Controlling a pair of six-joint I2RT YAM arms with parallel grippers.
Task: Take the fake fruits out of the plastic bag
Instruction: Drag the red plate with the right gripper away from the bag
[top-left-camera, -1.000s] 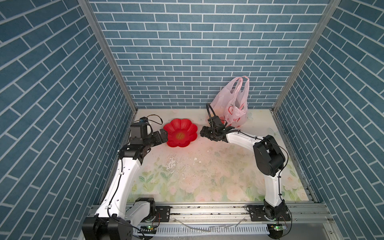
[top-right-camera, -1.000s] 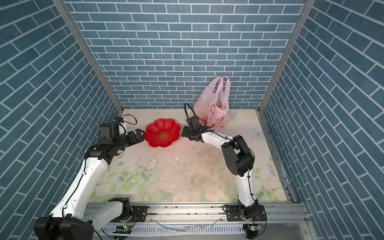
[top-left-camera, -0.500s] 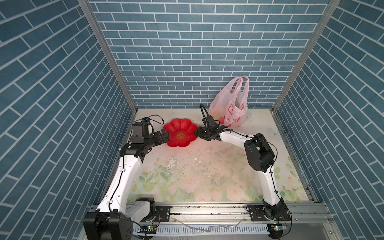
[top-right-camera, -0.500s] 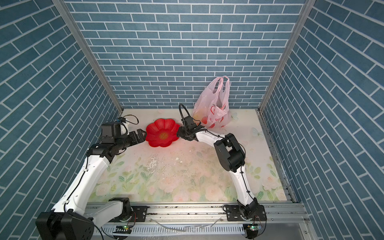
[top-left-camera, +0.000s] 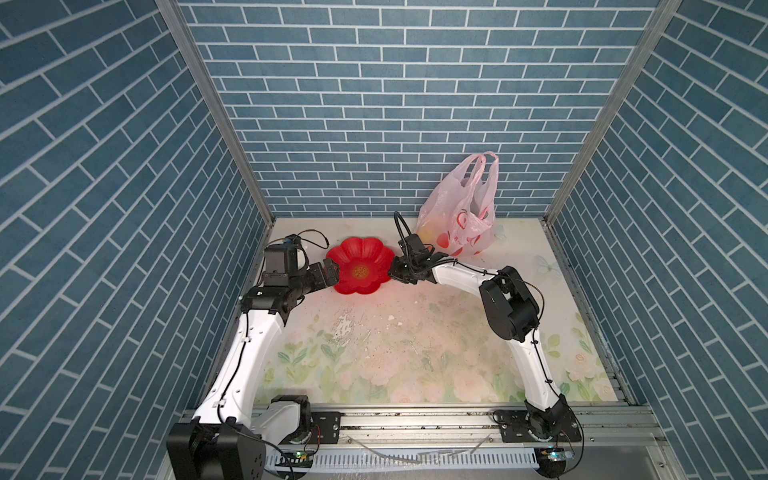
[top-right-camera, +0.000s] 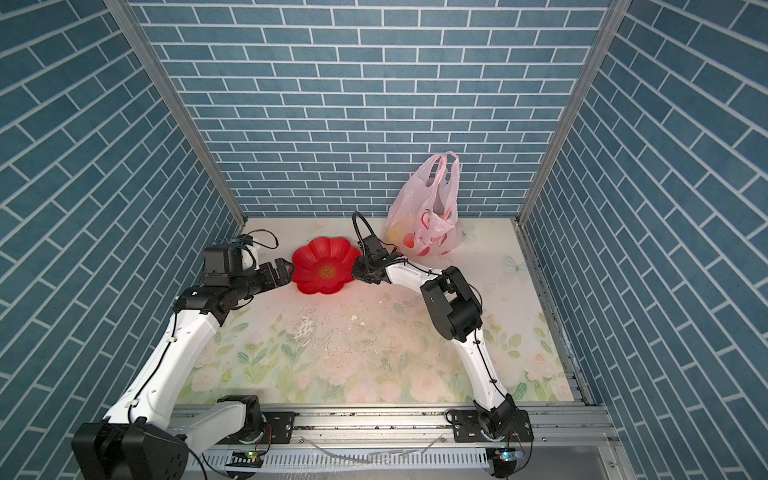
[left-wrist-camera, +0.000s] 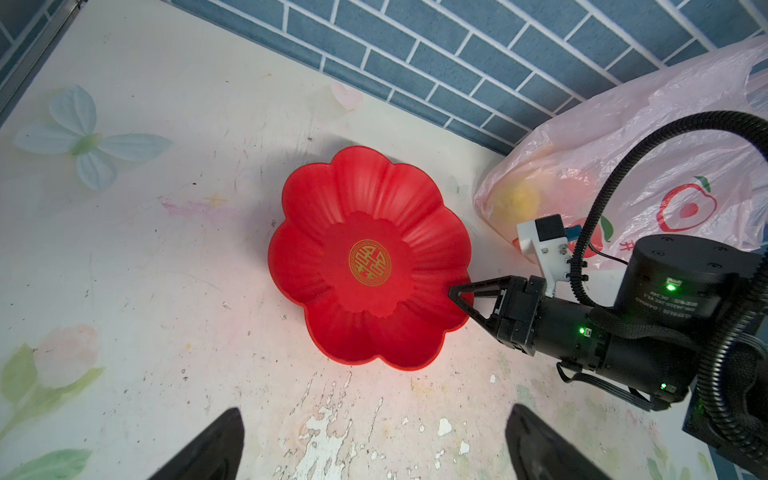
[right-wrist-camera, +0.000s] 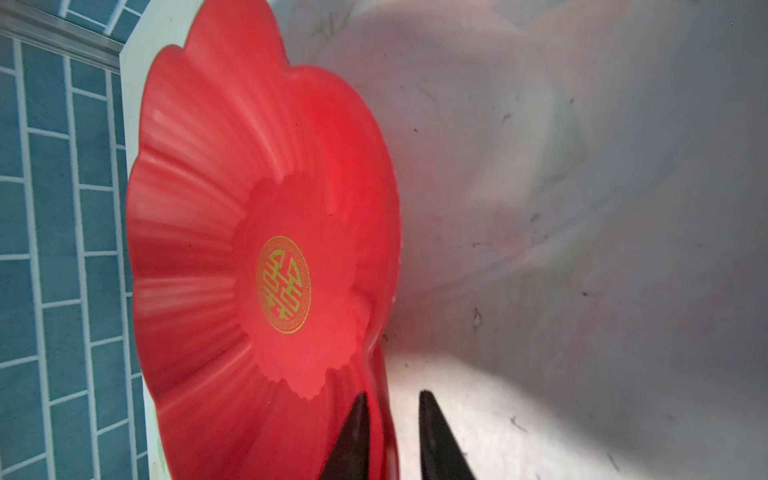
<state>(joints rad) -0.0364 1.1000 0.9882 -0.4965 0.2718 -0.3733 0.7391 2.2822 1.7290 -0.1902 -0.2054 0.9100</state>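
Judged from the layout, the task is at a preparatory step. The fake fruits (left-wrist-camera: 519, 199) are all inside the thin translucent pink plastic bag (top-left-camera: 453, 216), showing only as a yellow blur through the film. The bag stands beyond the red flower-shaped plastic plate (left-wrist-camera: 332, 187), against the blue brick-pattern back wall (top-left-camera: 374, 124).

The right gripper (right-wrist-camera: 392, 395) sits astride the plate's scalloped rim, one finger inside and one outside. Its jaws are narrow, but I cannot tell whether they truly pinch. The left gripper (left-wrist-camera: 374, 409) gapes wide, empty, just beside the plate's opposite edge.

The next move calls for a firm hold on that thin, curved lip before the plate is shifted, and only then the bag.

The floral tabletop (top-left-camera: 415, 353) lies open on the robot's side of the plate. Wall and bag crowd its far side.
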